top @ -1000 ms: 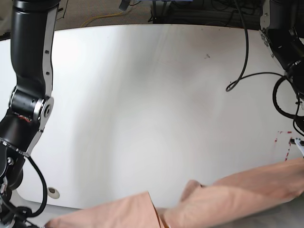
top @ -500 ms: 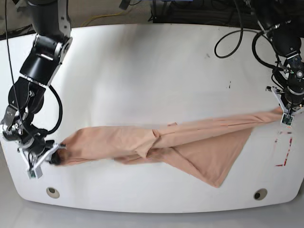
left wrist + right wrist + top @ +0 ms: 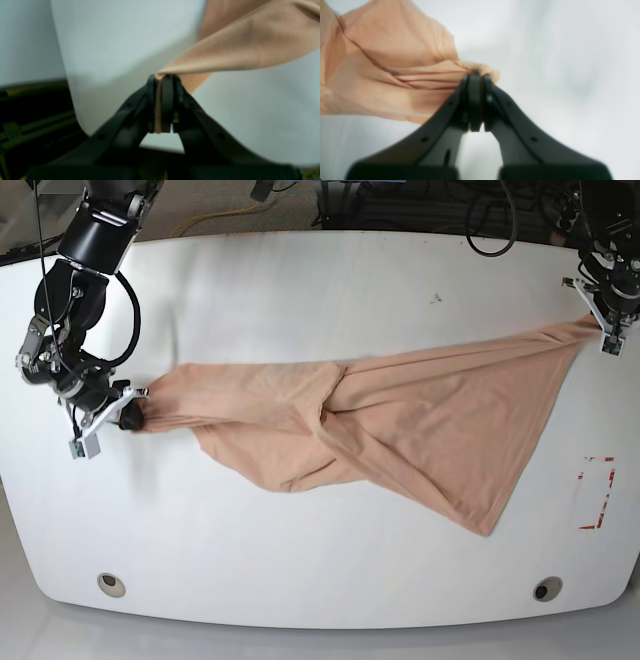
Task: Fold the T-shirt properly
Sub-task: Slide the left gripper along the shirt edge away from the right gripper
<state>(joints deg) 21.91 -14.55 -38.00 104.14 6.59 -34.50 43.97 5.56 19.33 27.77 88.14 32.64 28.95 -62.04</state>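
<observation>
On my left wrist feed, the left gripper [image 3: 162, 82] had its two black fingers [image 3: 167, 100] pressed together with a thin strip of peach cloth caught between the pads, so it was clamped on a corner of the T-shirt [image 3: 240, 50]. From that pinch the fabric ran up and to the right in a taut, widening band, lifted off the white table [image 3: 120, 42] underneath. The picture was soft, so I could not read seams or hem there.

On my right wrist feed, the right gripper [image 3: 475, 77] was likewise closed, jaws together on a bunched knot of the T-shirt [image 3: 382, 72]. The cloth fanned out to the left from the pinch in several tight creases, and a small lump of it poked out just past the fingertips.

In the base view I saw the left gripper [image 3: 606, 330] at the far right edge of the table [image 3: 320, 580], near its back corner, holding the pointed end of the garment. The right gripper [image 3: 125, 416] sat near the left edge, about mid-depth, holding the other end. Between them the T-shirt [image 3: 430, 420] was stretched across the table in a long diagonal span, twisted near its middle, with one loose fold sagging toward the front on the left half and a larger triangular flap hanging toward the front right. A red marked rectangle [image 3: 596, 492] lay on the table near the right edge, apart from the cloth.
</observation>
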